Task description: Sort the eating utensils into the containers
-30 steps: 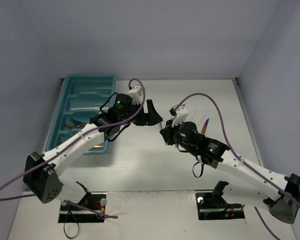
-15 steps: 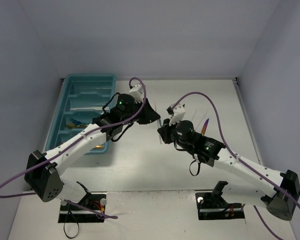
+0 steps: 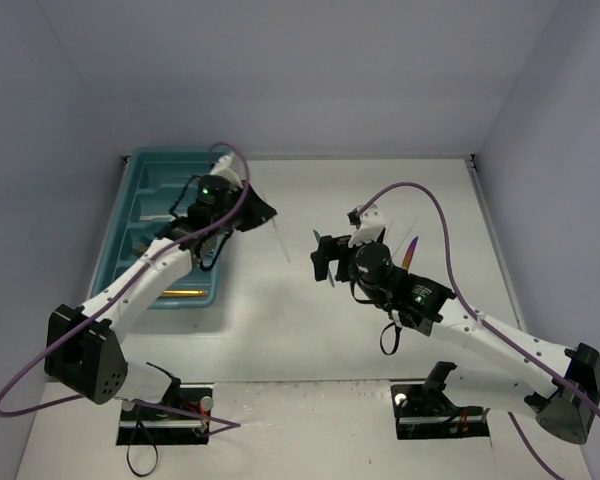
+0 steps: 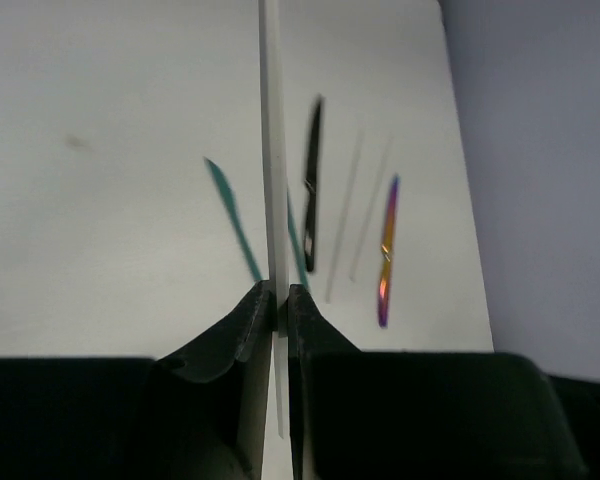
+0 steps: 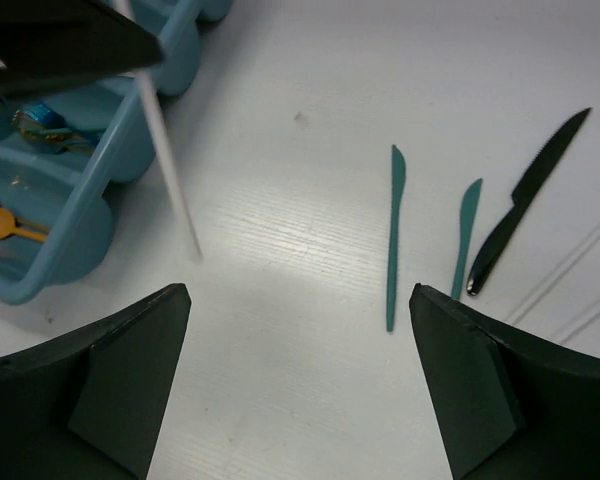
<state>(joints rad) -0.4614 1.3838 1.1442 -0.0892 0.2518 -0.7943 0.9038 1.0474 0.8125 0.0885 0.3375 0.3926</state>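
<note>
Fingers of L gripper (image 3: 263,212) are clamped tight on 1 white utensil (image 3: 280,240). In top view the L arm (image 3: 150,275) reaches from its base up across the teal tray (image 3: 170,157), wrist at the tray's R edge. The utensil is slim and plain, sticking out tilted over the table (image 3: 280,330) just beside the tray. R arm (image 3: 480,335) stretches in low from the R base. R gripper (image 3: 325,260) points toward the L one, jaws spread wide w/ nothing btwn them, well apart from the white utensil. 1 purple knife (image 3: 412,250), iridescent, lies near the R wrist. 1 gold utensil (image 3: 185,293) lies in the tray's nearest compartment. L wrist view: both pads meet on the white strip, which runs straight up the frame. On the table beyond lie 2 teal knives (image 4: 232,215), 1 partly hidden by the strip, then 1 black knife (image 4: 311,185) and the purple one, roughly parallel. 2 thin pale lines sit btwn black and purple; can't tell what they are. R wrist view: fingers (image 5: 110,390) sit far apart, empty. White utensil hangs tilted just beside the tray wall, tip above bare table. Teal pair and black knife lie on the R, close but apart. Tray holds the gold piece, a spoon here, + a blue item, unclear.
</note>
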